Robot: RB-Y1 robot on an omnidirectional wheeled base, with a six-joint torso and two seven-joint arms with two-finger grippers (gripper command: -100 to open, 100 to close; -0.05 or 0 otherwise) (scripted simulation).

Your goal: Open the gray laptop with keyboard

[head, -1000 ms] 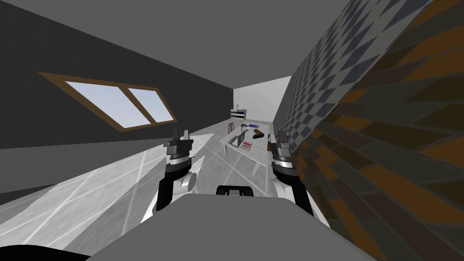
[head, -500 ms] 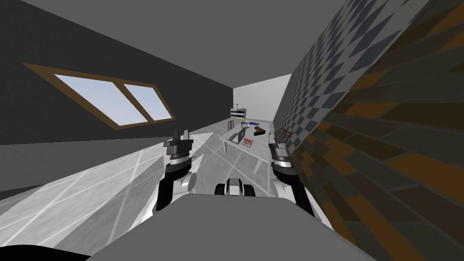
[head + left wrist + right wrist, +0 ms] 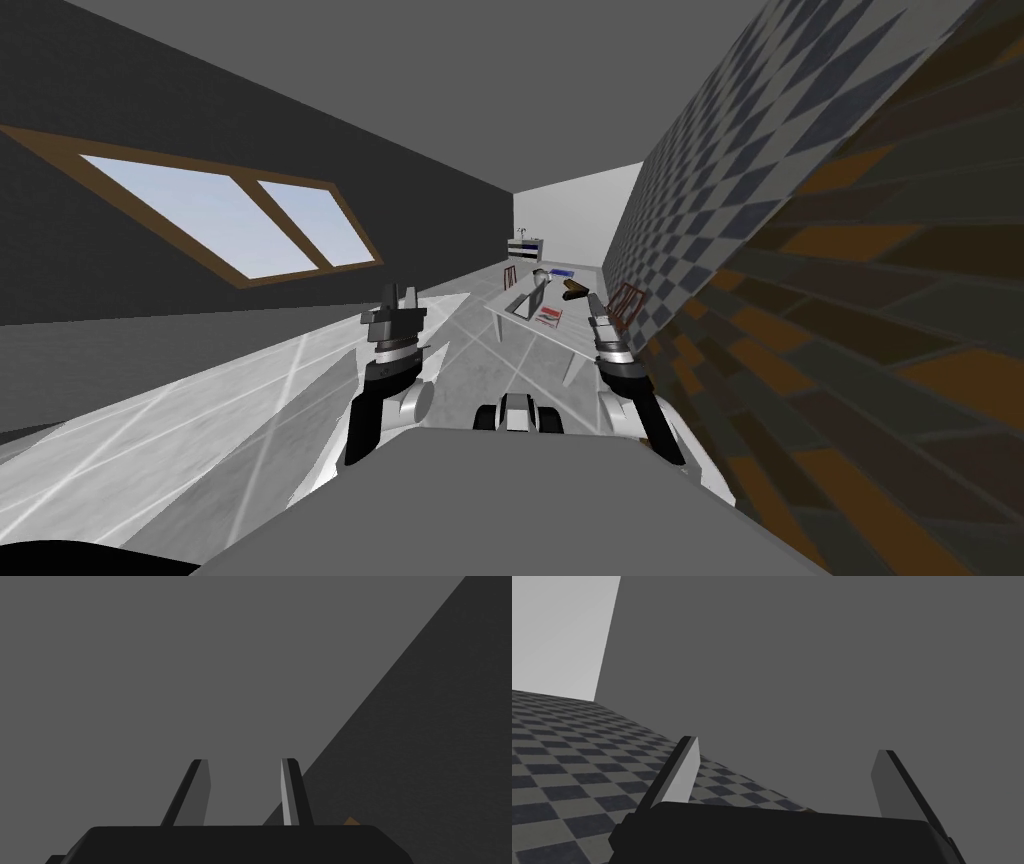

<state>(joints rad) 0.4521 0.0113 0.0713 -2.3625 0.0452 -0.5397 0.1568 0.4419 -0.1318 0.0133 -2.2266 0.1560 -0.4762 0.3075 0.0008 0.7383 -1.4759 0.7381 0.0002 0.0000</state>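
**Clerk:** Entry one, right claw (image 3: 786, 748)?

**Keeper:** Held up ahead on the right, close by the checkered wall (image 3: 700, 200). Two blades spread wide, nothing between them.

**Clerk:** Entry two, left claw (image 3: 245, 761)?

**Keeper:** Raised on the left, blades pointing up. They are parted with a narrower gap than the right's, and nothing is gripped.

**Clerk:** Entry three, laptop (image 3: 527, 299)?

**Keeper:** Gray, on the white desk (image 3: 565, 338), well ahead of both claws and touching neither. In the head view it sits between them, nearer the right one. It lies by the desk's long edge away from the checkered wall, toward the near end. The lid appears to be raised at a slant, but I cannot tell how far. The keyboard is too small to make out.

**Clerk:** Other desk entries?

**Keeper:** Red-and-white flat item (image 3: 548, 318), just beside the laptop on the wall side. Brown item (image 3: 572, 292), farther along. Blue flat item (image 3: 560, 271), toward the far end.

**Clerk:** Around the desk?

**Keeper:** Reddish chair (image 3: 626, 300) between the desk and the checkered wall. Second chair (image 3: 510, 277) by the desk's opposite long side. Small shelf unit (image 3: 525, 248) against the far white wall.
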